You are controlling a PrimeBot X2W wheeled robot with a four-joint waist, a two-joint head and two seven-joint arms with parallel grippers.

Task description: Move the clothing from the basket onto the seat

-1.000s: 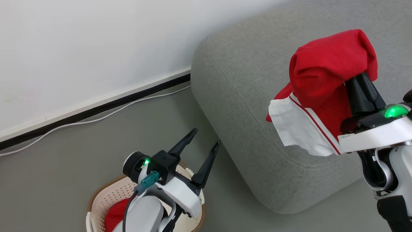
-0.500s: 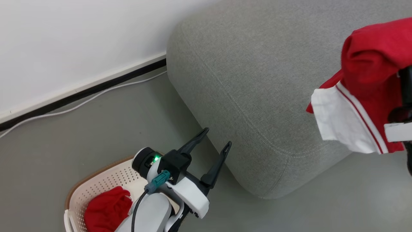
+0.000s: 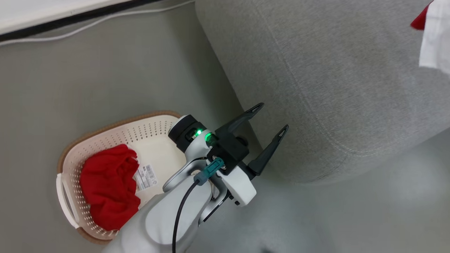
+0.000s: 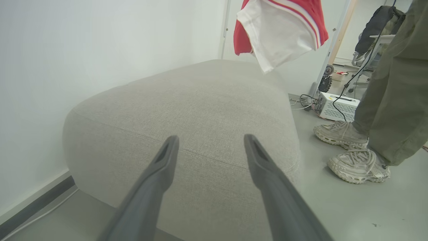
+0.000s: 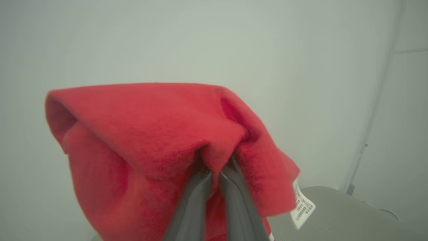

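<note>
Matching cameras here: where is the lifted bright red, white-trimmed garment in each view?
Head view: red white-trimmed garment, top right corner.
Left wrist view: garment, top centre.
Right wrist view: garment, centre, on the right gripper.
Shared landmark: the grey woven-fabric sofa.

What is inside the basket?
A crumpled red garment lies in the basket, beside a barcode label on its base. The left arm covers the near corner; anything there, or under the garment, is hidden.

A robot lab staged as a living room: a sofa (image 4: 200,100) against a bare wall (image 4: 100,40), a basket (image 3: 116,123) on a grey floor (image 3: 70,88), loose cables (image 4: 305,100) and an equipment box (image 4: 337,107) beyond.
</note>
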